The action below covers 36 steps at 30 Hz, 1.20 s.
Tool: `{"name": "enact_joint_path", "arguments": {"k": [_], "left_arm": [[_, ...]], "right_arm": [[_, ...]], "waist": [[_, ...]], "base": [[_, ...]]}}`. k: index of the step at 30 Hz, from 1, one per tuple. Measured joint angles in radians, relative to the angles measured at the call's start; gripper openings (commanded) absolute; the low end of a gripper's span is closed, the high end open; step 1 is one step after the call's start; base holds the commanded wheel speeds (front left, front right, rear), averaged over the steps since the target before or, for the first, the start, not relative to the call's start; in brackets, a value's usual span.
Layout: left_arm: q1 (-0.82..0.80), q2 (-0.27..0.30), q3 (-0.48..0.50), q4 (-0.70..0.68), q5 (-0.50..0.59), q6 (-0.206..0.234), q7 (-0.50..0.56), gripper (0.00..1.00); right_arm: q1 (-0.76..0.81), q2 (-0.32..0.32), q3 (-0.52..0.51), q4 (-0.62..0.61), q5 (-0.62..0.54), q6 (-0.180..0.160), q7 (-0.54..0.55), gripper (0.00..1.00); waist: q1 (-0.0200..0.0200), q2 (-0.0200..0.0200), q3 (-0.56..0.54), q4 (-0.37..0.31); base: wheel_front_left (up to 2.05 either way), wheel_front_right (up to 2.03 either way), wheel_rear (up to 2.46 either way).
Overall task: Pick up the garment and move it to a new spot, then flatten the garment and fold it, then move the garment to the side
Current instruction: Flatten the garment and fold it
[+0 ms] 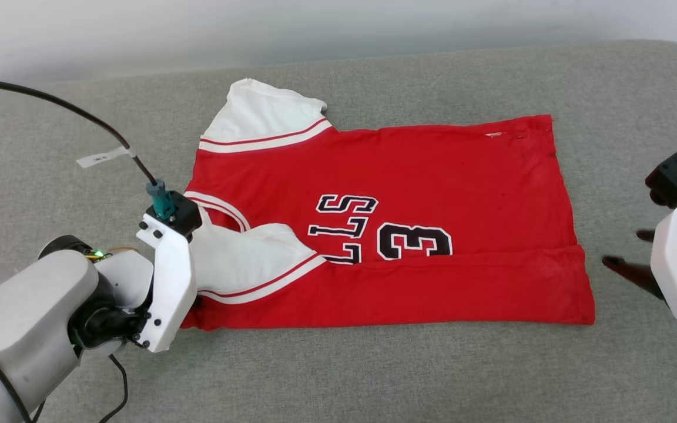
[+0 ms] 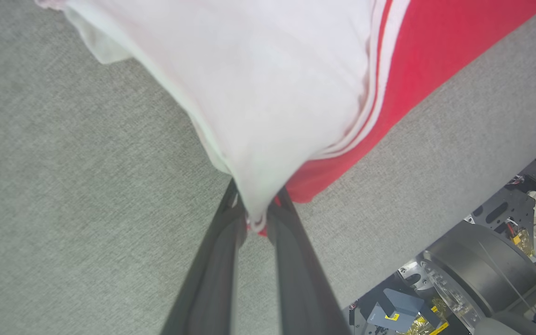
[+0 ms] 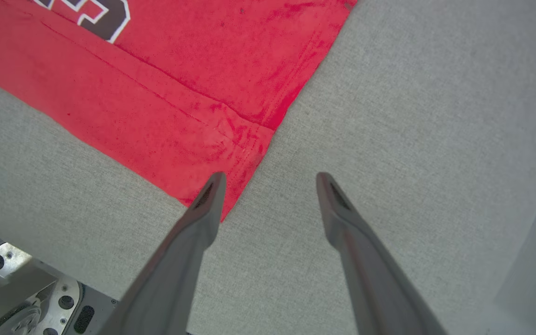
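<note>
Left wrist view: the left hand [image 2: 255, 218] is seen clenched on the white sleeve [image 2: 258, 93] of the red jersey [image 1: 432, 176], spread on the grey worktop [image 1: 374, 370], the right hand [image 3: 270, 186] held released beside its hem corner [image 3: 244, 158]; light, limp cloth, judged best gripped at corners and seams

Grey cloth-covered surface [image 1: 374, 376], pale wall [image 1: 197, 29]

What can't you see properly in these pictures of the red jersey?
Lettering, head view: its first letters lie under the folded-over red side of the jersey.
Left gripper fingertips, left wrist view: buried in the pinched cloth.
Number, right wrist view: cut off by the top edge.
</note>
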State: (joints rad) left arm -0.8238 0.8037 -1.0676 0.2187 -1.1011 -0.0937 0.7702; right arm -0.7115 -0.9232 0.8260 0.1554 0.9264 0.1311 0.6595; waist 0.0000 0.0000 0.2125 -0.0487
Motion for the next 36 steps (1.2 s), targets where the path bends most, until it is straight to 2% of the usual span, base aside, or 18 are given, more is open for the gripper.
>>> {"name": "enact_joint_path", "arguments": {"k": [3,6,15,21,22,23,24,30,36], "left_arm": [[0.0,0.007,0.0,-0.036,0.007,0.009,-0.003,0.0],[0.0,0.006,0.001,-0.066,0.01,0.02,-0.007,0.0],[-0.008,0.007,0.011,-0.094,0.017,0.039,-0.014,0.0],[-0.004,0.009,0.011,-0.093,0.015,0.041,-0.025,0.0],[0.0,0.01,0.011,-0.091,0.013,0.041,-0.026,0.0],[0.003,0.012,0.012,-0.09,0.008,0.042,-0.031,0.0],[0.003,0.012,0.012,-0.09,0.008,0.042,-0.031,0.0],[0.044,0.036,0.023,-0.087,-0.016,0.044,-0.067,0.0],[0.104,0.081,0.027,-0.126,-0.042,0.051,-0.091,0.0]], "right_arm": [[-0.01,-0.014,0.024,0.009,0.027,0.0,0.097,1.0],[-0.022,0.013,0.024,0.044,0.049,0.0,0.133,1.0],[0.004,0.162,0.033,0.225,0.072,0.0,0.123,1.0],[0.005,0.191,0.057,0.271,0.083,-0.001,0.098,1.0],[0.004,0.192,0.061,0.272,0.087,-0.002,0.095,0.89],[0.002,0.193,0.066,0.272,0.087,-0.002,0.085,0.32],[0.002,0.193,0.066,0.272,0.087,-0.002,0.085,0.0],[0.006,0.193,0.077,0.252,0.113,-0.002,0.006,0.0],[0.044,0.119,0.082,0.173,0.145,0.0,-0.037,0.0]], "waist": [[0.0,0.0,0.01,0.006],[0.0,0.0,0.025,0.013],[0.0,0.0,0.085,0.037],[-0.0001,0.0,0.101,0.044],[-0.0001,0.0,0.099,0.043],[-0.0001,0.0,0.097,0.041],[-0.0001,0.0,0.097,0.041],[0.0,0.0,0.057,0.028],[-0.0001,0.0,0.0,0.023]], "base": [[0.0,0.0,0.0],[0.0,0.0,0.0],[0.0,0.0,0.0],[0.0,0.0,0.0],[0.0,0.0,0.0],[0.0,0.0,0.0],[0.0,0.0,0.0],[0.0,0.0,0.0],[0.0,0.0,0.0]]}}
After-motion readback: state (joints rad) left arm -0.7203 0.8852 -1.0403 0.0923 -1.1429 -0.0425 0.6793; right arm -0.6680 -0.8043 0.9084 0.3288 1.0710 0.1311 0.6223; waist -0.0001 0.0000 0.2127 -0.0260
